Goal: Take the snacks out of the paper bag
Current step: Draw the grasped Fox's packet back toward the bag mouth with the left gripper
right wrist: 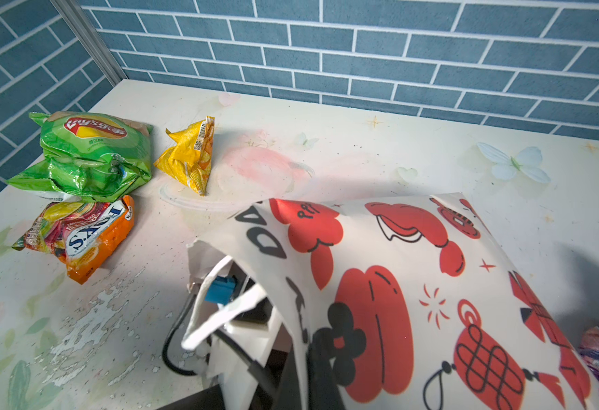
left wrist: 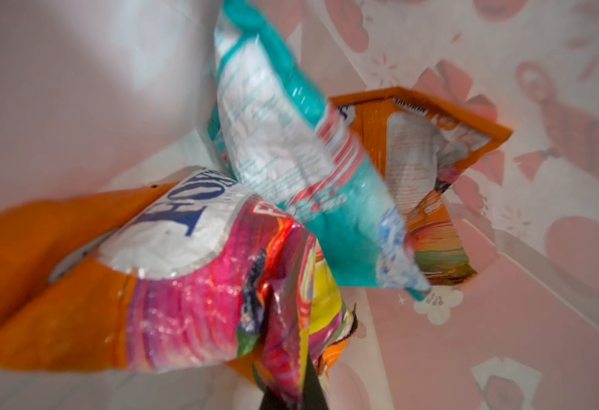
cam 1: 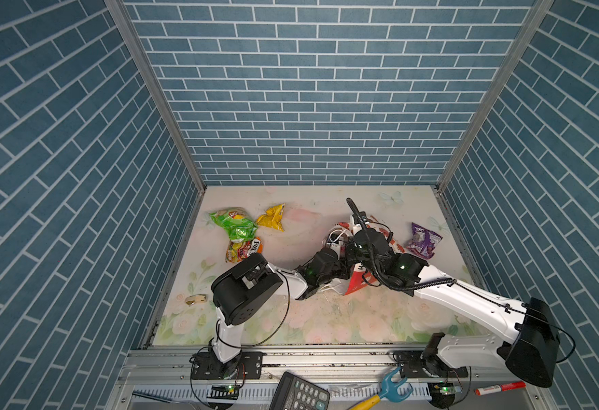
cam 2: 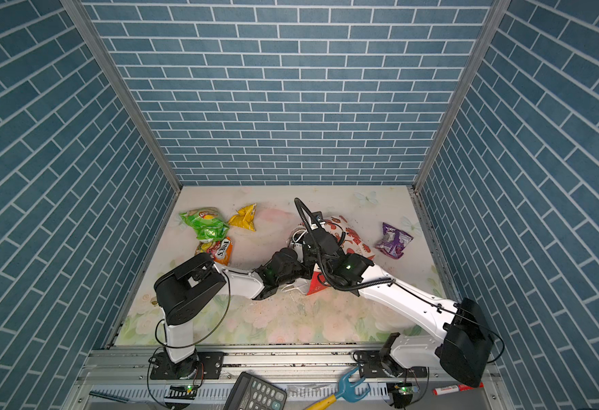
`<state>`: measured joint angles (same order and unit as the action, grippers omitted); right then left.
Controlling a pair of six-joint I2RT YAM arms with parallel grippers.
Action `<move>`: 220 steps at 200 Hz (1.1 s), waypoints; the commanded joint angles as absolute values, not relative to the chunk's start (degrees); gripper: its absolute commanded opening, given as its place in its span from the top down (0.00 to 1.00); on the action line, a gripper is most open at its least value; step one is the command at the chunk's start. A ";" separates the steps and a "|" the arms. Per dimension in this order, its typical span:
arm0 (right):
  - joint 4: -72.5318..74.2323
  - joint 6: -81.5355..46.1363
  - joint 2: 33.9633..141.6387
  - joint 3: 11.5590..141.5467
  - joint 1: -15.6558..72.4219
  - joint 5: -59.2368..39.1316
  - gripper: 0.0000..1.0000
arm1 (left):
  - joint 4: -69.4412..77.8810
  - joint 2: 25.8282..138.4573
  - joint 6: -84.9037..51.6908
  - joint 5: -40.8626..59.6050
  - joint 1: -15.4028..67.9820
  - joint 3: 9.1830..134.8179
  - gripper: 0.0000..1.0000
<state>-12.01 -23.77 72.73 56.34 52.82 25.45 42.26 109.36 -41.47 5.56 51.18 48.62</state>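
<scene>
Inside the paper bag, my left end effector pinches an orange candy packet; my right end effector is clamped on the bag's wall.

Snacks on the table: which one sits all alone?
The purple packet, alone to the right of the paper bag; the green packet, yellow packet and orange packet sit together at the left.
</scene>
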 commanded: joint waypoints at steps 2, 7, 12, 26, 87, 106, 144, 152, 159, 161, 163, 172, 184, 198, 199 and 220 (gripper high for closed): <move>-12.95 -26.10 70.68 55.88 52.85 28.39 1.00 | 42.31 107.02 -40.43 3.17 49.76 47.32 1.00; -13.08 -26.10 70.66 55.82 52.82 28.39 1.00 | 42.49 106.84 -40.43 3.12 49.65 47.02 1.00; -13.22 -26.06 70.62 56.03 52.82 28.47 1.00 | 42.76 106.65 -40.45 3.08 49.57 46.67 1.00; -13.42 -26.02 70.44 56.06 52.83 28.69 1.00 | 43.17 106.22 -40.52 3.06 49.18 45.95 1.00; -13.95 -26.02 70.05 55.92 52.80 29.36 1.00 | 43.95 102.95 -40.93 3.25 47.82 43.03 1.00; -13.97 -26.02 70.27 56.10 52.78 29.36 1.00 | 43.95 101.53 -40.92 3.34 47.64 42.20 1.00; -14.31 -26.02 71.34 56.95 52.82 29.27 1.00 | 43.70 98.48 -40.87 3.52 47.29 40.97 1.00; -14.37 -26.02 71.58 57.16 52.81 29.27 1.00 | 43.52 97.92 -40.79 3.52 47.28 40.80 1.00; -14.42 -26.06 71.71 57.30 52.85 29.27 1.00 | 43.45 97.53 -40.74 3.52 47.24 40.65 1.00; -14.41 -26.03 71.72 57.37 52.83 29.25 1.00 | 43.43 97.42 -40.77 3.52 47.25 40.62 1.00; -14.44 -26.02 71.76 57.39 52.85 29.20 1.00 | 43.42 97.28 -40.78 3.52 47.23 40.56 1.00; -14.47 -26.02 71.88 57.48 52.78 29.18 1.00 | 43.46 96.96 -40.78 3.58 47.20 40.43 1.00; -14.48 -26.02 71.98 57.65 52.82 29.18 1.00 | 43.44 96.51 -40.78 3.60 47.20 40.27 1.00; -14.42 -26.02 72.07 57.74 52.82 29.18 1.00 | 43.50 96.02 -40.78 3.62 47.11 40.17 1.00; -14.46 -26.06 72.07 57.74 52.82 29.18 1.00 | 43.50 95.96 -40.78 3.61 47.11 40.17 1.00; -14.34 -26.26 72.50 57.68 52.82 29.10 1.00 | 43.24 95.45 -40.69 3.78 47.11 40.19 1.00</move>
<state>-11.94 -23.79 72.05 56.53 53.10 25.71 42.68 97.80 -41.39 6.28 48.53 40.77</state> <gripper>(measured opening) 0.048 0.060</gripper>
